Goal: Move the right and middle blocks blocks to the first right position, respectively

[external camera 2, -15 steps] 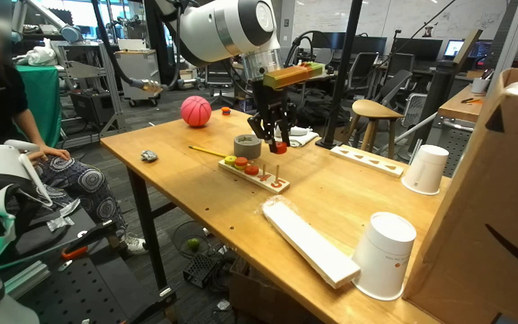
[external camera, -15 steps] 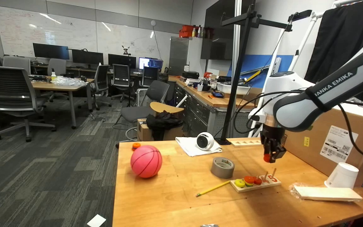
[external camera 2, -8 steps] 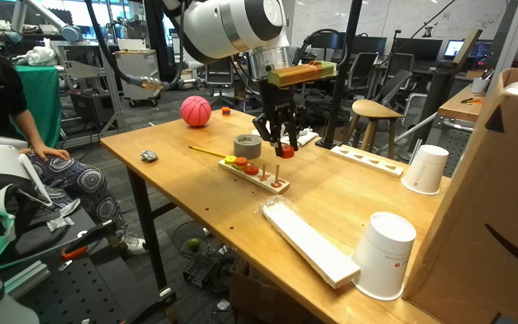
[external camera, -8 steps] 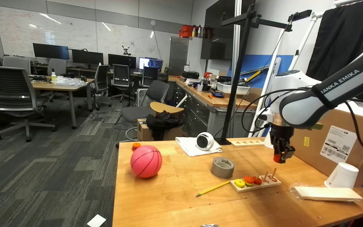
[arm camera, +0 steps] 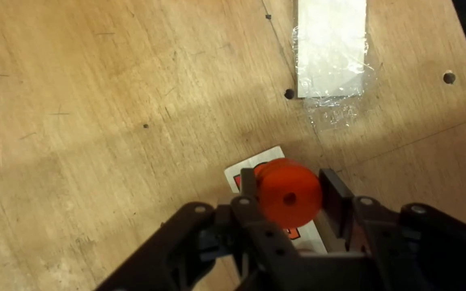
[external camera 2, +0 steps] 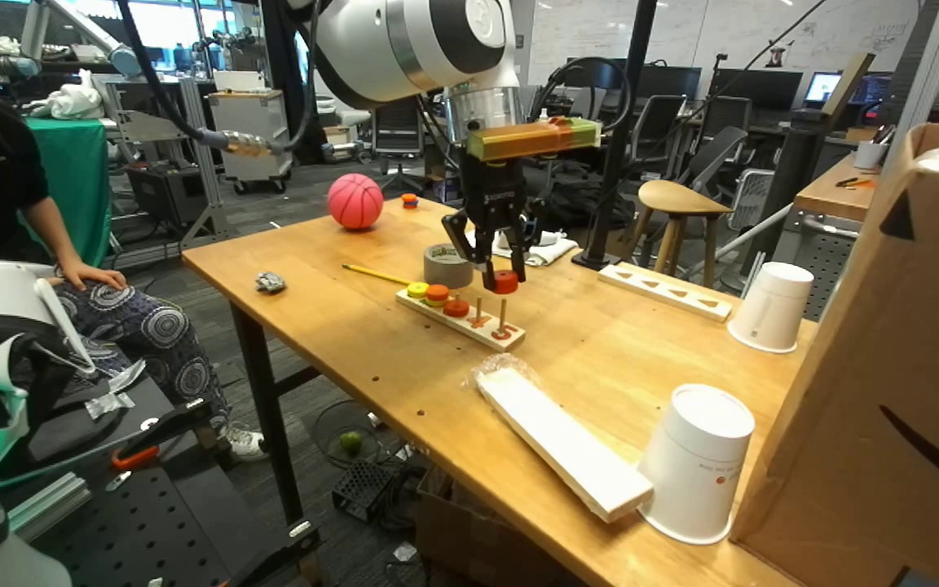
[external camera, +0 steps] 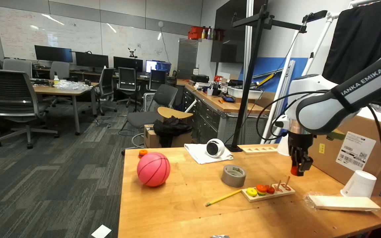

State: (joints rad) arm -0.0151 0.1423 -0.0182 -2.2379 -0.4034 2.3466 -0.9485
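Observation:
My gripper (external camera 2: 505,281) is shut on a round red-orange block (arm camera: 289,198) with a hole in its middle. In the wrist view the block sits between the two finger pads. It hangs above the numbered end of the peg board (external camera 2: 491,329), apart from the pegs. In both exterior views the board also bears a red block (external camera 2: 456,309), an orange block (external camera 2: 437,291) on top of yellow, and a yellow block (external camera: 251,192) at the end. Two bare pegs rise by the digits 4 and 5. Which block is the right or middle one I cannot tell.
A tape roll (external camera: 233,176) and a pencil (external camera: 223,198) lie near the board. A wrapped white plank (external camera 2: 563,440) and paper cups (external camera 2: 699,465) stand to the other side. A pink ball (external camera: 153,169) and a large cardboard box (external camera: 359,148) are farther off.
The gripper has kept its height with the block in it. In an exterior view it has shifted right, nearer the bare-peg end of the board. The blocks on the board have not moved.

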